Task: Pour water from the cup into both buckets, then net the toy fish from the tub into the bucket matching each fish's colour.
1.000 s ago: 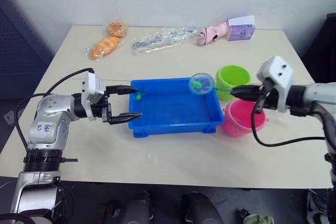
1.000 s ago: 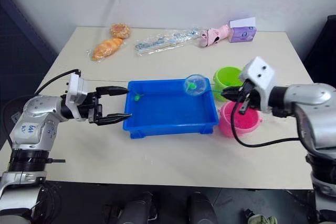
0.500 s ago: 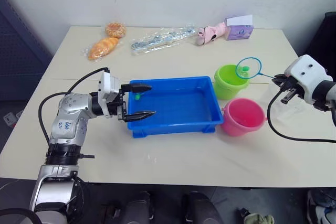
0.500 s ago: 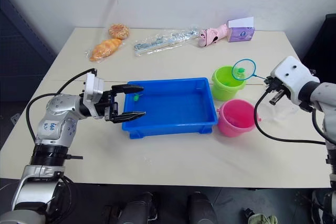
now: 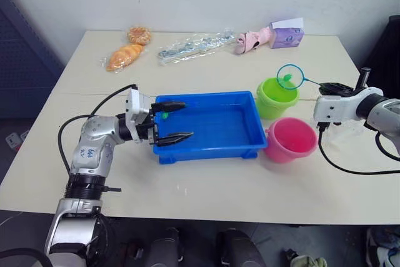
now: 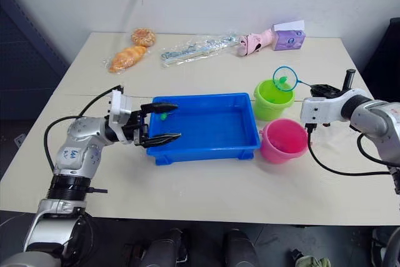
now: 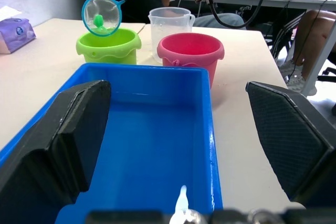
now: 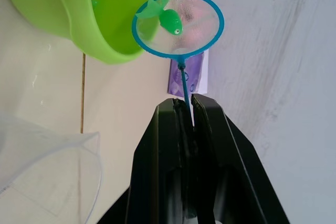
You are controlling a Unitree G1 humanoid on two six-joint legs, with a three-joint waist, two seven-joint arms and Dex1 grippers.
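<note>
The right gripper is pinching the net handle, hanging its green fish over the green bucket at three o'clock of the tub. Tipping off-centre, the fish is risking landing outside; the left gripper is gaping open, straddling the tub's nine o'clock wall.

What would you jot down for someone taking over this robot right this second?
Right claw: shut on the net's handle, hoop above the green bucket, one green fish in the mesh.
Left claw: open, at the blue tub's left end, holding nothing.
Another green fish lies in the tub's far left corner.
Pink bucket stands beside the tub; the clear cup to its right.
Still to do: tip the netted fish into the green bucket, then net the one in the tub.
</note>
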